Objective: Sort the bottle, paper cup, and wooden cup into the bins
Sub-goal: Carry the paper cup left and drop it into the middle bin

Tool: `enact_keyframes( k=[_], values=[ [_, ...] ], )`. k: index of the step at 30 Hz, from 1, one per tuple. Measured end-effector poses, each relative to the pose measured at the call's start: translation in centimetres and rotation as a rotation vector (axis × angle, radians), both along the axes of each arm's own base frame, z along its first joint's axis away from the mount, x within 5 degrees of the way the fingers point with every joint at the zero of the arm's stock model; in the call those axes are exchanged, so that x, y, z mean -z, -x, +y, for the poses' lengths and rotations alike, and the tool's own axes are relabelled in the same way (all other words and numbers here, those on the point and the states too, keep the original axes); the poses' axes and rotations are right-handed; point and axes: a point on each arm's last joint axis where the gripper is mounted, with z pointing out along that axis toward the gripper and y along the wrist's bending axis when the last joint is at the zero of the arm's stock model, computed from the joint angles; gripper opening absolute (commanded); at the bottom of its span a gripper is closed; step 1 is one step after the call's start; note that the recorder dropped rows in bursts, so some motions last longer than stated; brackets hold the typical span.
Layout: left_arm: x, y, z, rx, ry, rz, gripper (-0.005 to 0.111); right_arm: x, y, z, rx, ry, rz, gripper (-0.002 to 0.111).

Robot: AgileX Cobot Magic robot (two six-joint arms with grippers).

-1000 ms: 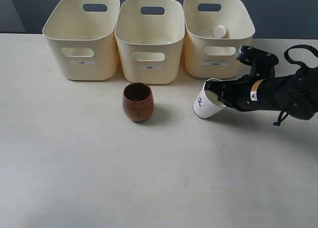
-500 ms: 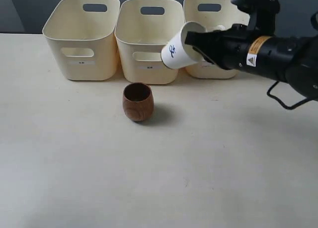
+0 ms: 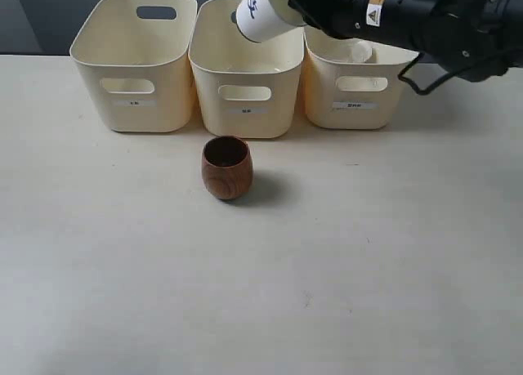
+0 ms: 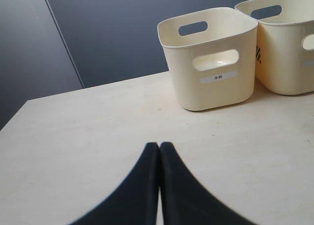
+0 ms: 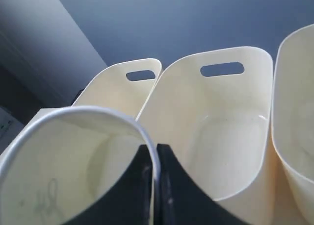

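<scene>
The right pincer (image 3: 288,6) is clenched on the rim of the paper cup (image 3: 258,9), which hangs tilted above the middle bin (image 3: 245,113) at the far edge of the bench (image 3: 368,252). The bottle (image 3: 360,51) lies in the right-end bin (image 3: 359,118). The wooden cup (image 3: 226,167) stands upright before the middle bin. The left pincer (image 4: 159,154) is clenched and empty.

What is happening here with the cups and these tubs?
The right gripper holds the paper cup by its rim, tilted, raised over the middle bin. The bottle already lies in the right bin. The wooden cup stands upright on the table in front of the bins, not yet sorted. The left gripper is shut and holds nothing.
</scene>
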Motion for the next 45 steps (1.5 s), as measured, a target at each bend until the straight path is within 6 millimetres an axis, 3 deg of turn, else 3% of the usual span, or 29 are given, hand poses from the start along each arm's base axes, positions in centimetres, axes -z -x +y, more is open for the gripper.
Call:
enact_keyframes(
  k=[15,25,28,31,32,34,45],
  values=[
    [0.0,0.0,0.0,0.000,0.000,0.000,0.000,2.8,-7.5,3.3,0.050,-0.001,0.053,0.000],
    [0.0,0.0,0.0,0.000,0.000,0.000,0.000,5.2,-10.7,4.2,0.101,0.054,0.124,0.002],
    [0.0,0.0,0.0,0.000,0.000,0.000,0.000,5.8,-11.0,4.1,0.099,0.081,0.127,0.013],
    [0.0,0.0,0.0,0.000,0.000,0.000,0.000,5.9,-11.0,4.1,0.090,0.104,0.115,0.036],
    [0.0,0.0,0.0,0.000,0.000,0.000,0.000,5.9,-11.0,4.1,0.088,0.107,0.112,0.053],
    [0.0,0.0,0.0,0.000,0.000,0.000,0.000,5.8,-11.0,4.1,0.085,0.113,0.106,0.060],
    [0.0,0.0,0.0,0.000,0.000,0.000,0.000,6.5,-10.9,3.6,0.113,0.167,0.173,0.054]
  ],
)
